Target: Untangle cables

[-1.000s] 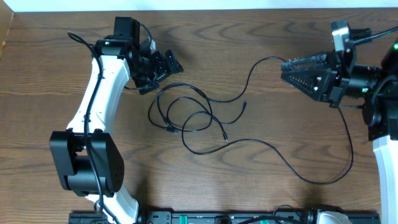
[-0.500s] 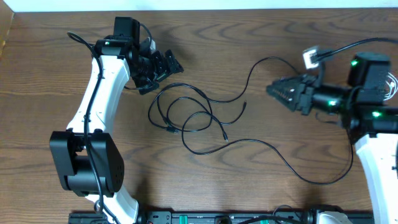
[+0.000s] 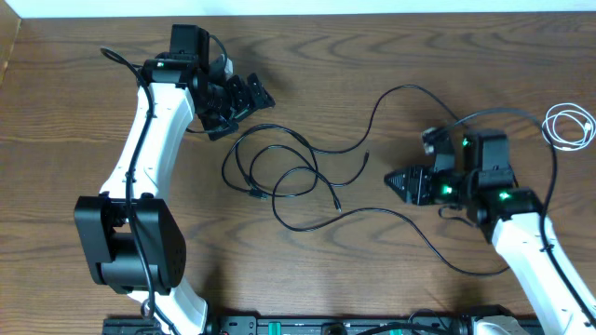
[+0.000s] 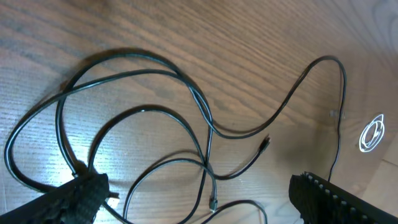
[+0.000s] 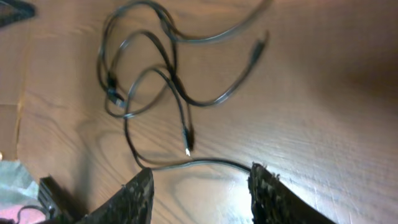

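Note:
Several thin black cables (image 3: 279, 172) lie looped over one another at the middle of the table, and they also show as cables (image 4: 186, 124) and cables (image 5: 161, 81) in the wrist views. One long cable (image 3: 438, 251) trails toward the front right. A small white cord (image 3: 570, 124) lies coiled at the far right, seen again as the white cord (image 4: 372, 132). My left gripper (image 3: 239, 100) hangs open above the tangle's upper left, its fingers (image 4: 81, 196) wide apart and empty. My right gripper (image 3: 399, 179) points left at the tangle, open and empty, with a black cable just ahead of its fingertips (image 5: 142, 190).
The left arm (image 3: 149, 140) curves down the table's left side. The right arm (image 3: 521, 233) comes in from the front right. A black rail (image 3: 307, 326) runs along the front edge. My right gripper and a black cable lie between the tangle and the white cord.
My right arm has swung from the upper right down and left toward the tangle, and its jaws have widened. The white coil now shows where the arm was. The left arm is still.

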Controlling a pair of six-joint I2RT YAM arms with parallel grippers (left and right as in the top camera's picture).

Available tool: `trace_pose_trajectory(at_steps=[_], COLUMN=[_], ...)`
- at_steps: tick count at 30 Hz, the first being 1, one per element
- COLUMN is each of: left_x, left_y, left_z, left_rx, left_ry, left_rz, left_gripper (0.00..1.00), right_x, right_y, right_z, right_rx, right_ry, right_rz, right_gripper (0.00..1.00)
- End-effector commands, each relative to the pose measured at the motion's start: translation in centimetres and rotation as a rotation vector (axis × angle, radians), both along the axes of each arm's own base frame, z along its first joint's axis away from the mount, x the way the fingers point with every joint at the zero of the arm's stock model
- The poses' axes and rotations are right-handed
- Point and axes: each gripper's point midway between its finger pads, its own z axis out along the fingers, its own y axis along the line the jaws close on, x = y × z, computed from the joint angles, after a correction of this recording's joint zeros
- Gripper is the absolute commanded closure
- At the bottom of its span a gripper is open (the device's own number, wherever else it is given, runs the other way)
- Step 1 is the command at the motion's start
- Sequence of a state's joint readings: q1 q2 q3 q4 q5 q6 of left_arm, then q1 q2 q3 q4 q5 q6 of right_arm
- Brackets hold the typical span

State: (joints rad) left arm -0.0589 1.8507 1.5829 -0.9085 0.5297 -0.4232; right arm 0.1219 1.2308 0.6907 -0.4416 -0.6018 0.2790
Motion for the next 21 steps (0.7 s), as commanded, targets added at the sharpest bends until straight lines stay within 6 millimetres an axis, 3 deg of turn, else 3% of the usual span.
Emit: trace_pose_trajectory(at_steps=[1,7,15,21], left_x=[0.2,-1.7,-8.1,-12.0], left_y=[0.0,-0.2,0.0,-2.1], left_z=[1.3,-0.5,-4.7,-6.5], left_rx=[-0.011,0.001,0.165,0.201], left_ry=[-0.022,0.059,0.297,0.398], left_rz=[0.008,-0.001,-0.049,-0.143], left_gripper=[0.02,0.01,0.01,0.01], right_x=[-0.8,-1.8,-2.8,-3.6], right_y=[-0.2,-0.2,-1.3,-2.3], right_z=[-2.1,-4.7,-7.2,-9.1], right_rx=[0.007,0.041,0.013,-0.041], right_ry=[0.077,0.106,0.157,0.198], right_rz=[-0.078,-0.128,-0.216,-0.308], right_gripper=[0.54,0.53,0.57,0.56])
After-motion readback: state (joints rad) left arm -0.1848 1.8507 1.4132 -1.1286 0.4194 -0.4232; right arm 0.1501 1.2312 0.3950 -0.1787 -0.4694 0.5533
